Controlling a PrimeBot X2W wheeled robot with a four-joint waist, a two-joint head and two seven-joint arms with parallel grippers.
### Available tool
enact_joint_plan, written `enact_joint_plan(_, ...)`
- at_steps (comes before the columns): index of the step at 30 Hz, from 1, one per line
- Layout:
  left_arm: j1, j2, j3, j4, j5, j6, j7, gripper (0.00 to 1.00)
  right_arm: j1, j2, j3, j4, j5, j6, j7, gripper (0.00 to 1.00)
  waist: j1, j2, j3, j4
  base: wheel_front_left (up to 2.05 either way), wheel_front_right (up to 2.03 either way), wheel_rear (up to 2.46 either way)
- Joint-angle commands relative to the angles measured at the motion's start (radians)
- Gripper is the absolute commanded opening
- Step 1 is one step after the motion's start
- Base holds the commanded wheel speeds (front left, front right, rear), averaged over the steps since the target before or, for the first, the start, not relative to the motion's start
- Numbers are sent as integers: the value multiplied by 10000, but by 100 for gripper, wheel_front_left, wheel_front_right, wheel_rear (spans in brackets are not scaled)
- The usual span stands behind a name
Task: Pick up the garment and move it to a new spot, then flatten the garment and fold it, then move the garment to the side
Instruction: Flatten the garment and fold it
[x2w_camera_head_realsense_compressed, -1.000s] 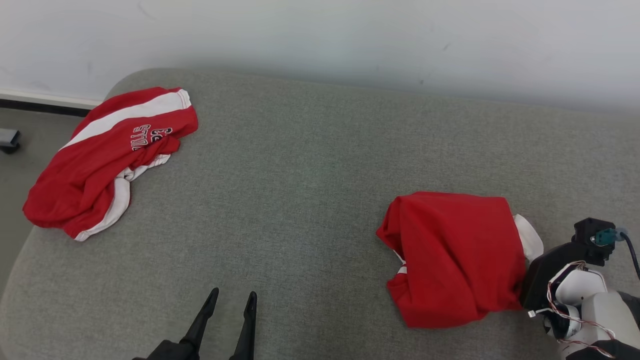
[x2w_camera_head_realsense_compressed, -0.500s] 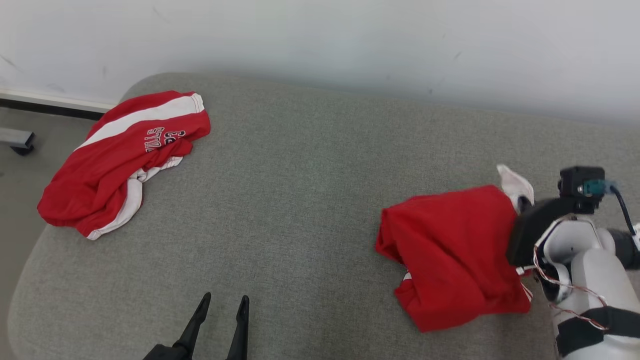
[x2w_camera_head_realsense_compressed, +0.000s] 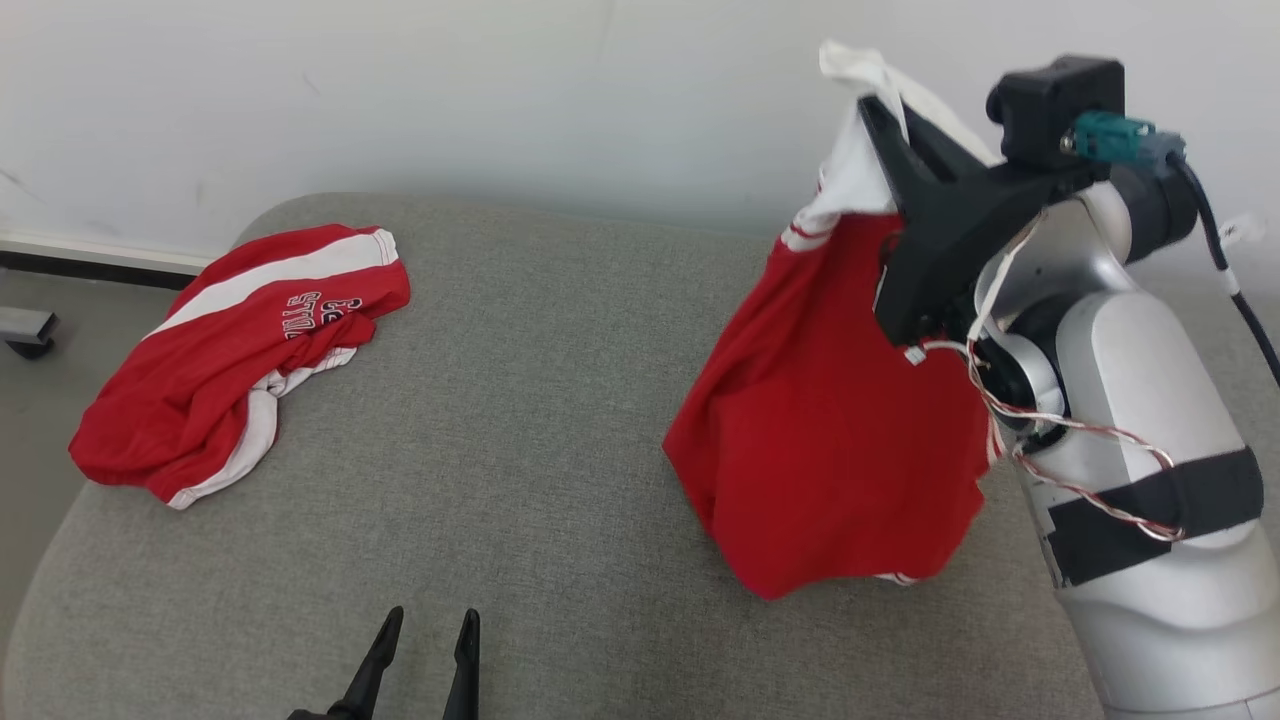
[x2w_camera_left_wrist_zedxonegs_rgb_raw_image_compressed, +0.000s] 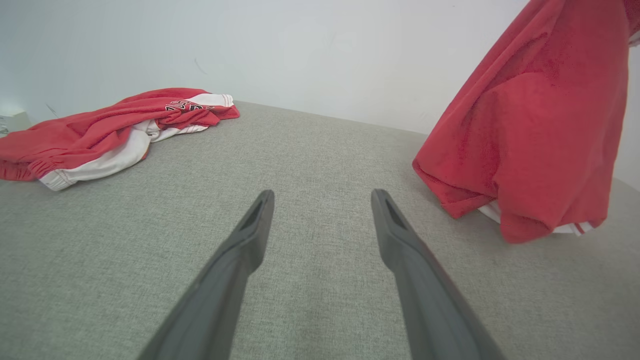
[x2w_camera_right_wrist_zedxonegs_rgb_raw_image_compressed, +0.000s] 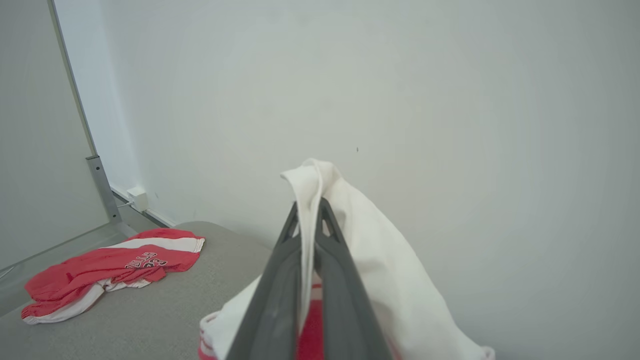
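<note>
Hanging from the right gripper (x2w_camera_head_realsense_compressed: 868, 105), the red garment (x2w_camera_head_realsense_compressed: 830, 440) is dangling over the right side of the grey cushion (x2w_camera_head_realsense_compressed: 560, 400). Whether its lowest hem is touching the fabric cannot be told. The jaws are pinching together on the white trim at its top. The left gripper (x2w_camera_head_realsense_compressed: 425, 625) is waiting at the near edge, fingers apart and empty. A second red garment (x2w_camera_head_realsense_compressed: 230, 360) is lying crumpled at the far left. The pick-up step seems to be in hand. The next move is calling for a carry toward the bare middle, then a lowering that is spreading the cloth rather than bunching it.
</note>
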Motion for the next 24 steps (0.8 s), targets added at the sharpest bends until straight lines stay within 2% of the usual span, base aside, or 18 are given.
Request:
enact_joint_plan(1,91,-30,63,-56,42,19,-33,100,-476,1,256,-36,125,26,-247,0,0,-1,-36,-41,0,0,0)
enact_joint_plan(6,152,-41,111,-89,78,18,-33,100,-1510,128,784,176,303,25,-960,0,0,-1,-94,-35,0,0,0)
enact_joint_plan(10,251,-54,146,-145,107,18,-33,100,-2586,339,765,295,503,20,-2655,0,0,-1,-156,-74,0,0,0)
enact_joint_plan(13,272,-60,159,-156,112,18,-33,100,-2748,384,513,427,493,20,-3294,0,0,-1,-186,-104,0,0,0)
enact_joint_plan(16,339,-60,166,-170,123,18,-33,100,-2411,287,-20,877,331,20,-3612,0,0,-1,-239,-151,0,0,0)
enact_joint_plan(24,398,-39,51,-170,89,18,-33,100,266,-238,-2223,2184,-502,20,-3610,0,0,-1,-138,-429,0,0,0)
